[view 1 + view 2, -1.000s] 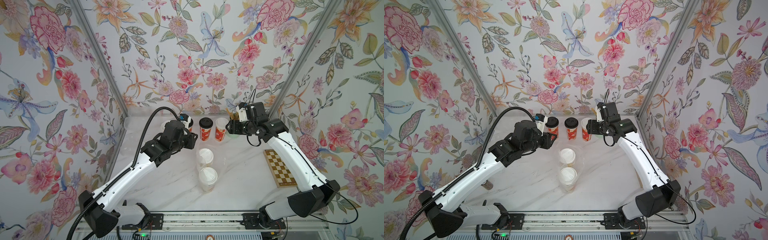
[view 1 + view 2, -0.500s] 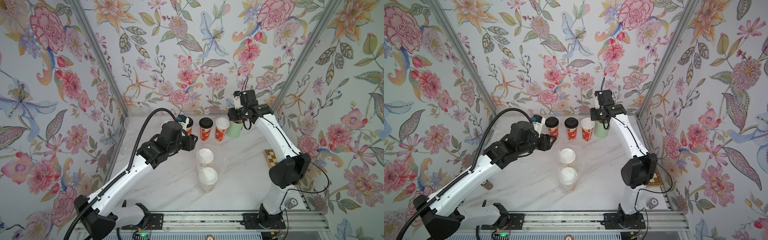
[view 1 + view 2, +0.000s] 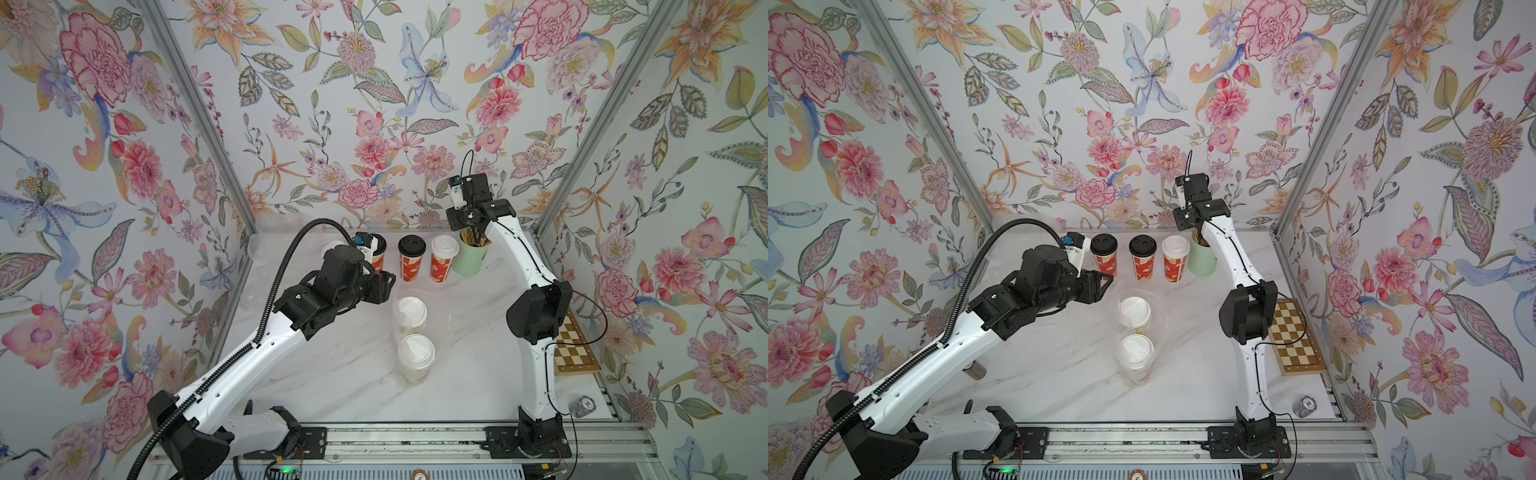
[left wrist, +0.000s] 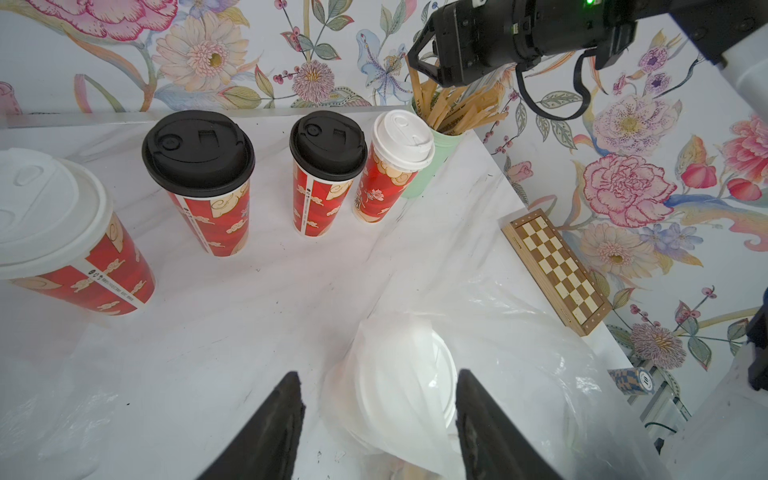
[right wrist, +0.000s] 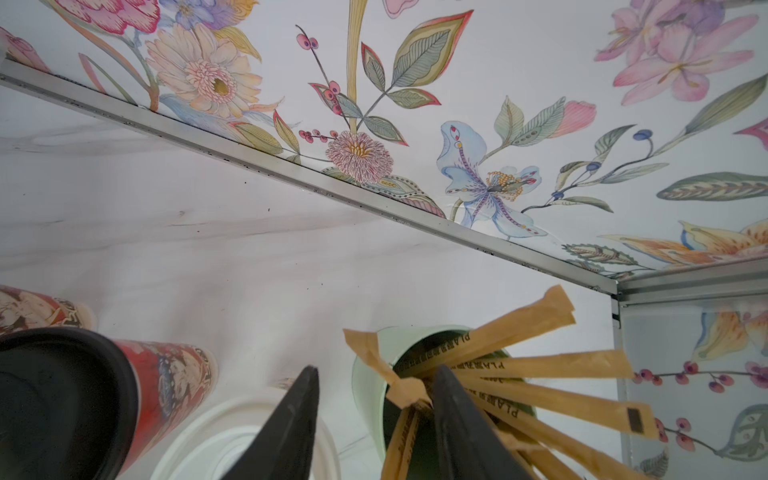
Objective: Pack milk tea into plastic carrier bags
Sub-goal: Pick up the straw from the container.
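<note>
Two white-lidded cups point(image 3: 411, 312) stand inside a clear bag point(image 4: 519, 332) at the middle of the tabletop point(image 3: 332, 374); four red cups point(image 4: 199, 178) wait unbagged at the back. The left tool point(image 4: 378, 374) gapes empty beside the bag; the right tool point(image 5: 376, 370), jaws apart, straddles straws point(image 5: 519, 328).

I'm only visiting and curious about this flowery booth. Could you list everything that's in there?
printed cups: four, red, two black-lidded, two white-lidded; row along the back wall.
clear cups: two, white lids; table centre, inside the bag.
carrier bag: one, transparent; around the clear cups.
straw cup: one, mint green, holding brown wrapped straws; right end of the back row.
chessboard: one, brown and cream; right table edge.
poker chips: one small stack, dark and white; near right corner.
table: one, white marble.
arms: two, white and black.
left tool: black, open, beside the bagged cups.
right tool: black, open, over the straws.
</note>
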`<state>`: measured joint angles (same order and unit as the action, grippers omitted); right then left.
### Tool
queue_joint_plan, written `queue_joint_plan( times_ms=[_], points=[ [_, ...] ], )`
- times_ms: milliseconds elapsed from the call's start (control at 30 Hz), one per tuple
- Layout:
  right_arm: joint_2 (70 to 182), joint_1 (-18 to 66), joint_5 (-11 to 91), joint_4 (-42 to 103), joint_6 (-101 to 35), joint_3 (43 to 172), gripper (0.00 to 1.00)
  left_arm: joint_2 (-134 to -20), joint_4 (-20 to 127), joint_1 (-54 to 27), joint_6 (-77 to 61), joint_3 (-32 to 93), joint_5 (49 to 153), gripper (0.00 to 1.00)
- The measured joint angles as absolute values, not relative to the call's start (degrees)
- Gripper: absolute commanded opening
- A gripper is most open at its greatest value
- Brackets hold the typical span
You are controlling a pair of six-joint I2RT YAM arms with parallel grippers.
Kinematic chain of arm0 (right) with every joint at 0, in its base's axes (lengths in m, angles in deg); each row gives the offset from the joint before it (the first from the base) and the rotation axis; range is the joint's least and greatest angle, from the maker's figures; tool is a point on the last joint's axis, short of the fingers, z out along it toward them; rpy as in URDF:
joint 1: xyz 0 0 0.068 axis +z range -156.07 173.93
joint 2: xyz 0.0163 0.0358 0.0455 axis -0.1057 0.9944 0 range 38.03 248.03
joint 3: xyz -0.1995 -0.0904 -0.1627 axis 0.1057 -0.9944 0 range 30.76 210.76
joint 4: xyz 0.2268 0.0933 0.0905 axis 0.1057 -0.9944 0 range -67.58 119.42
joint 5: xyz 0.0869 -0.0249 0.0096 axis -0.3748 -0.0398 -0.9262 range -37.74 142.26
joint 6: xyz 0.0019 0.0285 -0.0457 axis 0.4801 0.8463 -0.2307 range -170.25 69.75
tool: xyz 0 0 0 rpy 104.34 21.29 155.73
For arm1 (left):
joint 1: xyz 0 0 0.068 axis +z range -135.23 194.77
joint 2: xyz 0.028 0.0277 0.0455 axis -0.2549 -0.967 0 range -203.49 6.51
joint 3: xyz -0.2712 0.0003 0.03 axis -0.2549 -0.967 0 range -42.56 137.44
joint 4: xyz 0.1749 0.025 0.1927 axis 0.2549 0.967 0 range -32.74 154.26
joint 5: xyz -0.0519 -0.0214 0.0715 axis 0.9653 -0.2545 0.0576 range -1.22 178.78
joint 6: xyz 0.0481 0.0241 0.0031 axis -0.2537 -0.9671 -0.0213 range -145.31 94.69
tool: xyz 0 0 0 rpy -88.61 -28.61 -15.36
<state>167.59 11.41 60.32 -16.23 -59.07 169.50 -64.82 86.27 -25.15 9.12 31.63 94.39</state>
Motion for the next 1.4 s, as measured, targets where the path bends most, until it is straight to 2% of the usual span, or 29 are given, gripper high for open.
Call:
queue_joint_plan(
  times_ms=[467,567,967,1100,1400],
  points=[
    [170.3,11.4,60.3,-16.2,-60.1,172.1,0.3,-64.8,85.4,-25.1,9.2,30.4,94.4,0.61],
    [170.3,11.3,60.3,-16.1,-60.2,172.1,0.33,-64.8,85.4,-25.1,9.2,29.9,94.4,0.61],
    [171.0,10.9,60.3,-16.2,-60.6,172.1,0.32,-64.6,85.0,-25.1,9.6,29.1,94.4,0.61],
    [171.0,10.9,60.3,-16.1,-60.7,172.1,0.39,-64.6,85.0,-25.1,9.6,29.1,94.4,0.61],
    [171.3,10.9,60.3,-16.1,-61.0,172.1,0.35,-64.2,85.0,-25.1,9.6,28.9,94.4,0.61]
  ],
)
